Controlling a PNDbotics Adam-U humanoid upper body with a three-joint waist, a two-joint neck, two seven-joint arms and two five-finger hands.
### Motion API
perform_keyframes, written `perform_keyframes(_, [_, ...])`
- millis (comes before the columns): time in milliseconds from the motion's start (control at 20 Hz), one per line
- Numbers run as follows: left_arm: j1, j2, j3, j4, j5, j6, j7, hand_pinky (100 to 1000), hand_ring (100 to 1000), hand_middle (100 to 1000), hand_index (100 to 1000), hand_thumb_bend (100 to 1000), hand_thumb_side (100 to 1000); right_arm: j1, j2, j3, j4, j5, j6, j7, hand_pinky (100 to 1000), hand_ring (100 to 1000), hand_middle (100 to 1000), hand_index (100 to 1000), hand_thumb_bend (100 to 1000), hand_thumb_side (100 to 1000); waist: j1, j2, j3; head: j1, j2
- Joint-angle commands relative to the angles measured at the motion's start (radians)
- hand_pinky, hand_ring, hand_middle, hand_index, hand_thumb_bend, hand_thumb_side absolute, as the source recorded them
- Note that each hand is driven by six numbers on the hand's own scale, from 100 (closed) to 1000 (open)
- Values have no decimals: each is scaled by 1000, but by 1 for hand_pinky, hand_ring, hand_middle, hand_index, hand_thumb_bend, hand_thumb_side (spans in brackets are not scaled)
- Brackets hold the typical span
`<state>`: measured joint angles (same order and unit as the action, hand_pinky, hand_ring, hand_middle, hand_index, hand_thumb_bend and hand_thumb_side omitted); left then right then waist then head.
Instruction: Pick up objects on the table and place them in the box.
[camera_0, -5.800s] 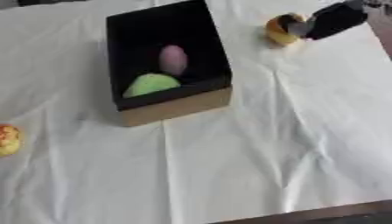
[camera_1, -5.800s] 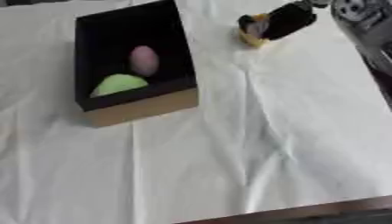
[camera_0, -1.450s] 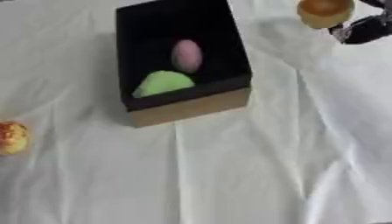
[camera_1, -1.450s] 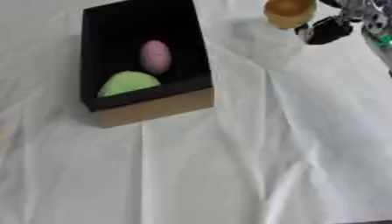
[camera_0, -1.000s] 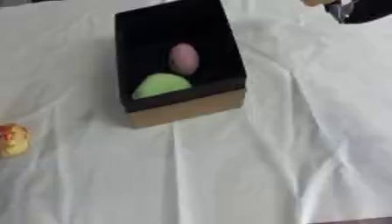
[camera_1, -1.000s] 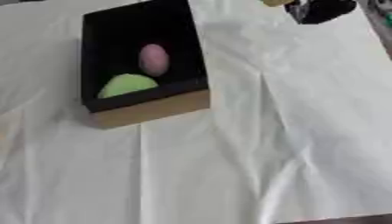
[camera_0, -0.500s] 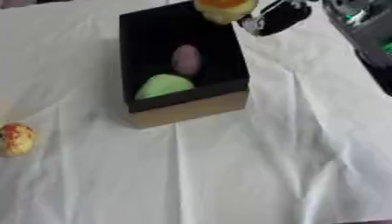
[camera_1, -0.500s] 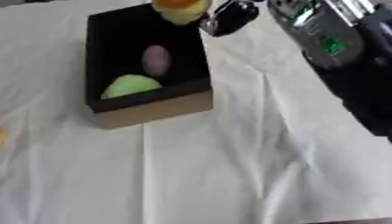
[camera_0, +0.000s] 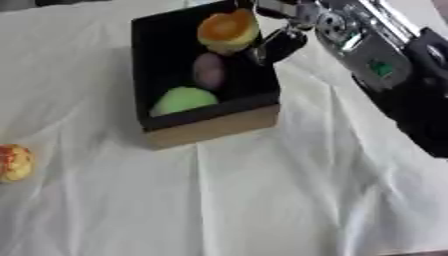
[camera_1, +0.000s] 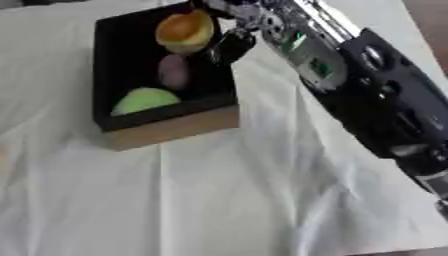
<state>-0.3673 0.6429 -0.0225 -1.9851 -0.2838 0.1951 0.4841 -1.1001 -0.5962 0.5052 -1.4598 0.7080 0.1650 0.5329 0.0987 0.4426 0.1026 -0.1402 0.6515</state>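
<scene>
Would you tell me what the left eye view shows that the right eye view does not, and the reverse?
Only the left eye view shows the red-and-yellow fruit lying on the white cloth near its left edge. The right eye view shows more of the right arm's long black forearm running down to the lower right. Both show the black box holding a green object and a pink object, with the right hand holding an orange-yellow fruit above it.

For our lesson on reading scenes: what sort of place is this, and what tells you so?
Probably a robot test bench: a table under a white cloth, a black box holding toy-like items, and the robot's right hand holding an orange object over it.
</scene>
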Motion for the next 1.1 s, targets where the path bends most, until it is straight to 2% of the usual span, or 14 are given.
perform_keyframes(50, [-12,17,5,-15,-3,-4,0,673,820,782,807,893,623,-20,2,-4,20,35,-13,-10,816,871,826,875,128,278,-16,-28,4,2,-5])
perform_keyframes(100, [-12,16,5,-15,-3,-4,0,672,820,782,807,894,622,-21,2,-3,23,50,-20,-7,843,907,863,910,201,326,-16,-28,3,4,-4])
perform_keyframes(150, [-12,16,5,-15,-3,-4,1,672,820,782,807,894,622,-21,2,-3,25,66,-29,-3,846,911,867,914,210,332,-16,-29,3,5,-4])
perform_keyframes(200, [-12,15,5,-15,-3,-4,1,672,820,782,807,895,621,-22,2,-3,25,82,-37,4,865,929,873,919,254,384,-17,-29,2,6,-3])
perform_keyframes(450, [-10,15,5,-15,-3,-2,1,672,820,782,807,896,621,-22,-7,-15,-6,126,-62,53,886,953,892,940,244,438,-18,-33,-4,10,2])
perform_keyframes(850, [-8,12,4,-15,-6,0,1,671,820,781,807,899,622,-18,-21,-37,-62,116,-49,97,888,954,888,952,242,421,-21,-44,-8,13,5])
perform_keyframes(1100, [-1,14,6,-15,-8,2,2,671,820,781,807,899,623,-17,-48,-92,-156,62,5,69,882,945,875,948,204,388,-22,-52,-14,18,11])
